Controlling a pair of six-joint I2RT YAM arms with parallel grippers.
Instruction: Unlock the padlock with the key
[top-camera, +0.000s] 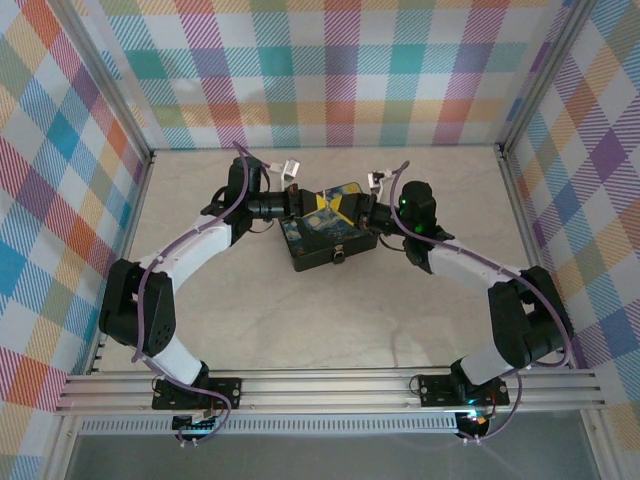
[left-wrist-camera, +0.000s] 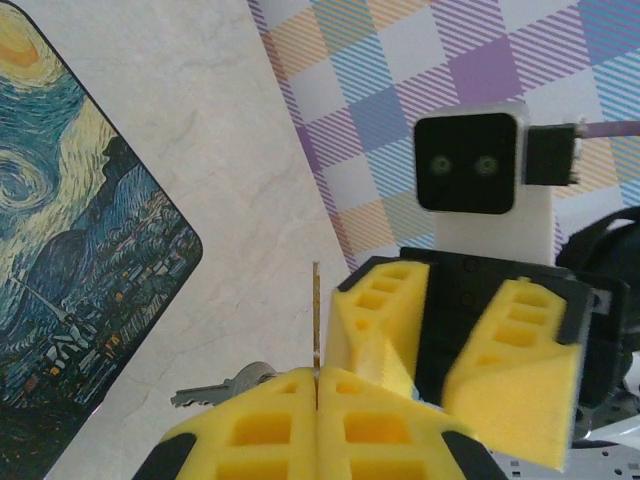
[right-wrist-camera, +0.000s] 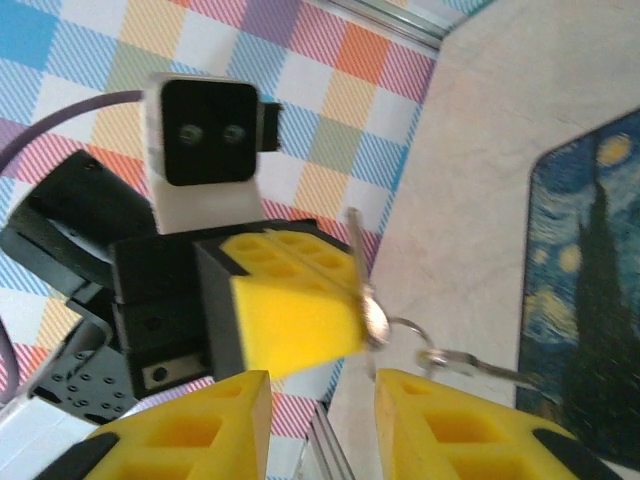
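Left fingers (left-wrist-camera: 260, 430) clamped together on the key (left-wrist-camera: 316, 310), held above the painted box (left-wrist-camera: 70, 250). Key seen edge-on, its long axis running straight out from the fingertips and its tip pointing to the top of the view. Right fingers stand apart. A second key (left-wrist-camera: 225, 385) hangs from the ring.

The painted box (top-camera: 325, 238) is sitting mid-tabletop (top-camera: 330, 320) and blocking the centre, while bare surface is lying open along its near side and toward both side walls. The plaid walls (top-camera: 60, 200) are closing in on the left, the right and behind. Over the box's far edge the left gripper (left-wrist-camera: 316, 400) and the right gripper (right-wrist-camera: 320, 392) are facing each other closely, with the key (left-wrist-camera: 316, 300) standing upright in the narrow gap between them.
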